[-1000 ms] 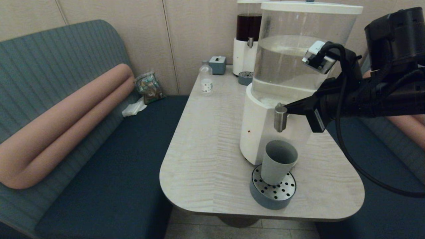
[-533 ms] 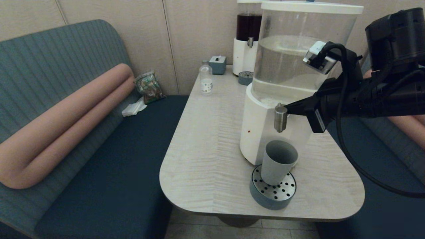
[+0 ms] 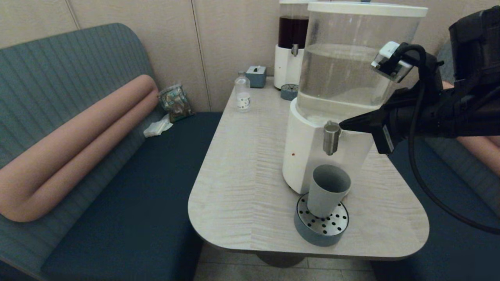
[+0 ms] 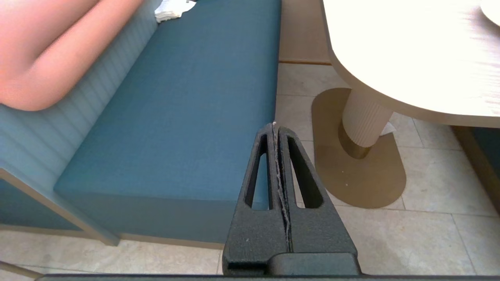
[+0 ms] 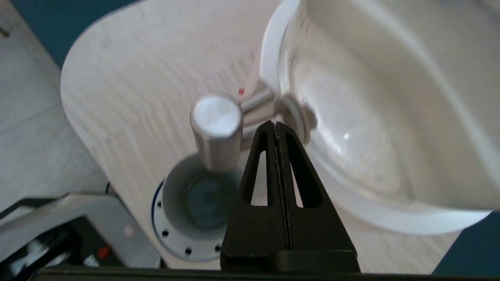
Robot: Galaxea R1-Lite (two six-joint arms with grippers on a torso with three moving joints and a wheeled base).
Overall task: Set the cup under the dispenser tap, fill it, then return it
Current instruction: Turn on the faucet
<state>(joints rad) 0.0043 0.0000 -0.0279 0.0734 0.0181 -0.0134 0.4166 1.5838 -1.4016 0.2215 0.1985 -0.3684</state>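
The grey-blue cup (image 3: 327,190) stands upright on the round perforated drip tray (image 3: 321,226), directly under the brushed-metal dispenser tap (image 3: 331,137) of the large clear tank (image 3: 351,62). In the right wrist view the cup (image 5: 203,195) shows below the tap (image 5: 217,128). My right gripper (image 3: 343,125) is shut with nothing in it, its tip just right of the tap's knob and slightly apart from it; its tip (image 5: 275,125) sits beside the tap's stem. My left gripper (image 4: 274,127) is shut and is held up above table height in front of the bench, away from the table.
A clear plastic bottle (image 3: 242,93), a small grey box (image 3: 256,75) and a dark-liquid dispenser (image 3: 291,47) with its own drip tray (image 3: 289,91) stand at the table's far end. A blue bench (image 3: 117,187) with a pink bolster (image 3: 74,148) runs along the left.
My right arm has drawn back to the right and slightly up, so the gripper's tip has come off the tap's knob. The cup has not moved.
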